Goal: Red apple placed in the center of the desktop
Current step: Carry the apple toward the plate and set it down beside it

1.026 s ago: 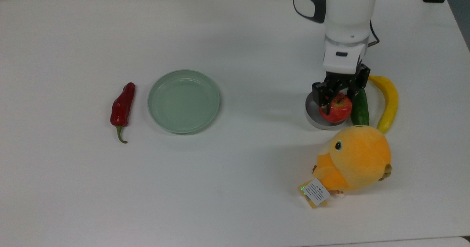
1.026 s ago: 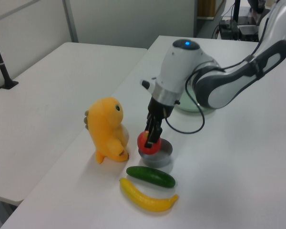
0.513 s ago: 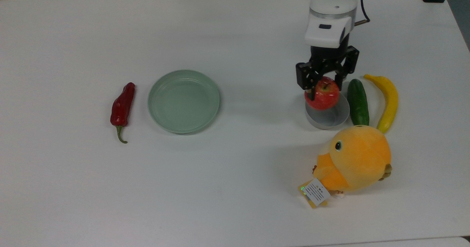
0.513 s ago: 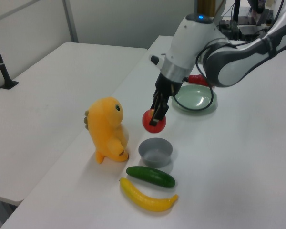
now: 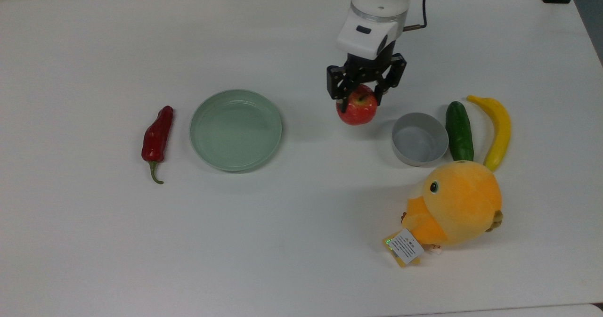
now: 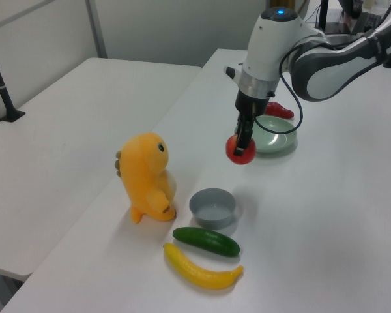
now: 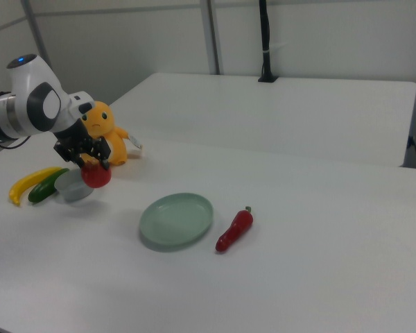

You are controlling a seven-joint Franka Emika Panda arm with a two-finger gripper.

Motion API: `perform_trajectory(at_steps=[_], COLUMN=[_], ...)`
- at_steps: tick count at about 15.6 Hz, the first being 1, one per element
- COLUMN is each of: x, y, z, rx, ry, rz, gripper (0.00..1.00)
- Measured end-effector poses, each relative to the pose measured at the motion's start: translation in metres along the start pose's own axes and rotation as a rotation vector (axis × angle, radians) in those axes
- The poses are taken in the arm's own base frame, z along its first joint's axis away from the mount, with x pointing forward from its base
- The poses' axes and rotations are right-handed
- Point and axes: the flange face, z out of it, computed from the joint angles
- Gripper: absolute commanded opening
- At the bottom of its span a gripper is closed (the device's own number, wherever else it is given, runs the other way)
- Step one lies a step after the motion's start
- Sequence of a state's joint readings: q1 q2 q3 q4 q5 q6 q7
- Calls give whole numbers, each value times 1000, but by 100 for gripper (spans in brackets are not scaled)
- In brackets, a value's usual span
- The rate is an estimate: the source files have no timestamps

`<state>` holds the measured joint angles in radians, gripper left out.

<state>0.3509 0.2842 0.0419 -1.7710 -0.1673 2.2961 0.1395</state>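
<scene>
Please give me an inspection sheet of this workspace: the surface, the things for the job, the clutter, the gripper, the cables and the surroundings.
Surface: white desktop, nothing spilled.
Job's things: red apple held in the air, between the green plate and the grey bowl.
Clutter: red chili pepper, cucumber, banana, orange plush toy with a tag.
Gripper: gripper shut on the apple from above.
Cables: black cable looping beside the arm's wrist.
Surroundings: a second white table alongside, with a black post on it.

The claw (image 5: 361,91) leaves the red apple's (image 5: 356,107) top visible in the top view.
</scene>
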Motion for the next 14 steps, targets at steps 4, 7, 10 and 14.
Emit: perform_trajectory(at_steps=[4,7,10,14], x=[-20,-33,-40,-42], y=[6,6,15,34], z=[22,38,47,50], rx=[-9,-11,-18,-29], ry=[-65,-104,-129,-136], rz=[-5,-8,2,12], gripper=[21,24,25,38])
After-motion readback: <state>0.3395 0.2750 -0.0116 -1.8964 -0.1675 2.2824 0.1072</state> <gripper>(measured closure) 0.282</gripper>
